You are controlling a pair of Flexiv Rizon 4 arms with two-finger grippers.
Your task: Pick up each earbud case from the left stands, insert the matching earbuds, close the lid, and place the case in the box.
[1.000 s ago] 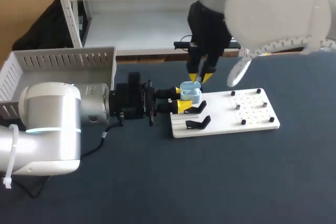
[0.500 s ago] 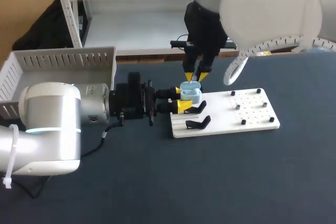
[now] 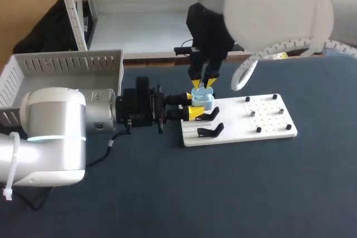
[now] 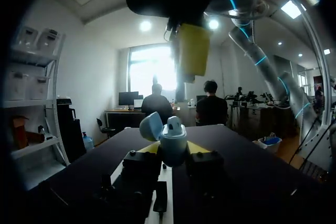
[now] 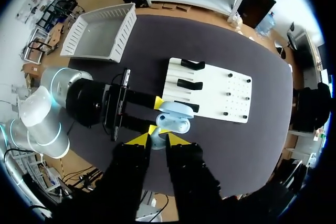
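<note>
My left gripper (image 3: 193, 105) reaches in from the left and is shut on the body of a light-blue earbud case (image 3: 203, 100) just over the left end of the white board (image 3: 269, 127). In the left wrist view the case (image 4: 172, 144) sits upright between the yellow tips with its lid (image 4: 151, 126) swung open. My right gripper (image 3: 202, 84) hangs straight above the case, fingers pointing down. A small pale earbud (image 5: 157, 141) is pinched between its tips, right over the open case (image 5: 173, 119). Both yellow right fingertips show above the case.
Three black stands (image 3: 211, 132) lie on the board's left part, and small pegs (image 3: 259, 130) dot its right part. A white slatted box (image 3: 67, 66) stands at the back left, behind my left arm. Dark tabletop lies in front of the board.
My right gripper has shifted leftwards and now sits more directly over the open case. The left gripper and the case have stayed still.
</note>
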